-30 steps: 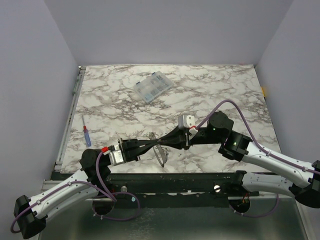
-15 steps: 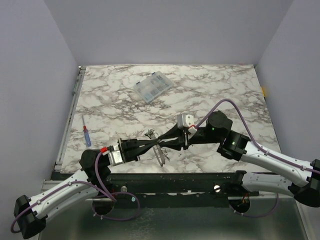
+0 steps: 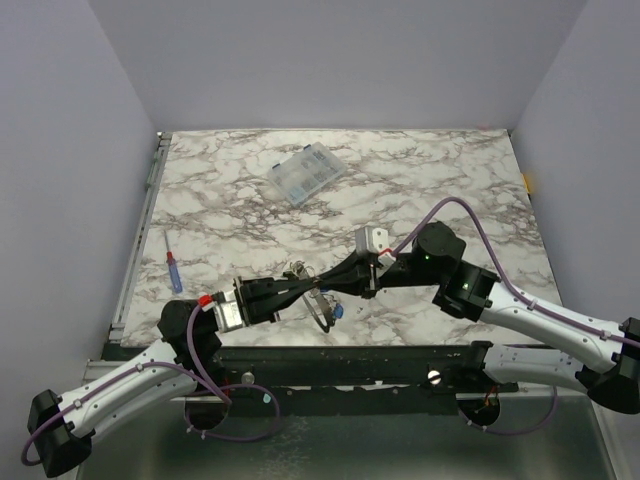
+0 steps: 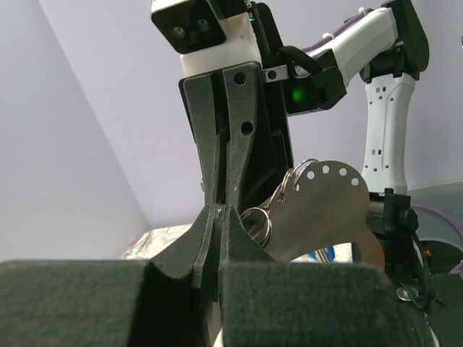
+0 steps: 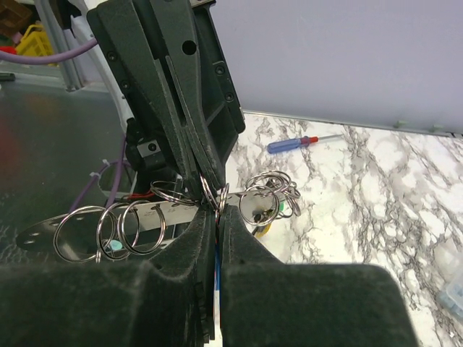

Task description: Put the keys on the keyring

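Low centre overhead, our left end effector (image 3: pixel 311 292) clamps the keyring (image 4: pixel 325 210); the right end effector (image 3: pixel 329 293) is pinched together, its catch unclear. Opposed pulling could slip the ring, dropping the blue key (image 3: pixel 340 312).

Tip-to-tip: left end effector (image 3: pixel 308 289), right end effector (image 3: pixel 328 285); box (image 3: pixel 307 172), screwdriver (image 3: pixel 173 270) well apart.

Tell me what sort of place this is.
Probably a robotics lab test cell: a marble-patterned table boxed in by plain lilac walls, a left arm and a right arm bolted at its near edge, plus a screwdriver and a clear compartment box.
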Controlling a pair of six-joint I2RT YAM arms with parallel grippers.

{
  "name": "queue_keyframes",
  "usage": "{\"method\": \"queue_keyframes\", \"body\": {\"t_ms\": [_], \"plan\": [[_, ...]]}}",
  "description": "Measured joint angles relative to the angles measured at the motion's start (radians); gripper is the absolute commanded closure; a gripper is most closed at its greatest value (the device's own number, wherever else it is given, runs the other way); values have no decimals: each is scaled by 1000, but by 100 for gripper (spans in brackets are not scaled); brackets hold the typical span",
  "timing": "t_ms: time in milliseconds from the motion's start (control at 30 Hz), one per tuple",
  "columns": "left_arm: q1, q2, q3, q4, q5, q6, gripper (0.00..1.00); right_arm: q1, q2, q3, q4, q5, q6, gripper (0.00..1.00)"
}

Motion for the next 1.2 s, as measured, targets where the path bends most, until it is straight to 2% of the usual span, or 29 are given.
{"method": "queue_keyframes", "body": {"t_ms": [133, 300, 667, 867, 1200], "plan": [[-1, 0, -1, 5, -8, 0, 99, 0, -9, -10, 14, 2, 0, 99], [-2, -9, -13, 6, -16, -6, 82, 0, -29, -29, 14, 16, -2, 99], [-2, -54, -17, -20, -55, 6, 55, 0, -76, -29, -32, 59, -33, 99], [-2, -141, 33, -229, -72, 63, 52, 0, -76, -29, -114, 120, -79, 99], [-2, -132, 296, -711, -88, 236, 52, 0, -76, -29, -268, 242, -141, 99]]}}
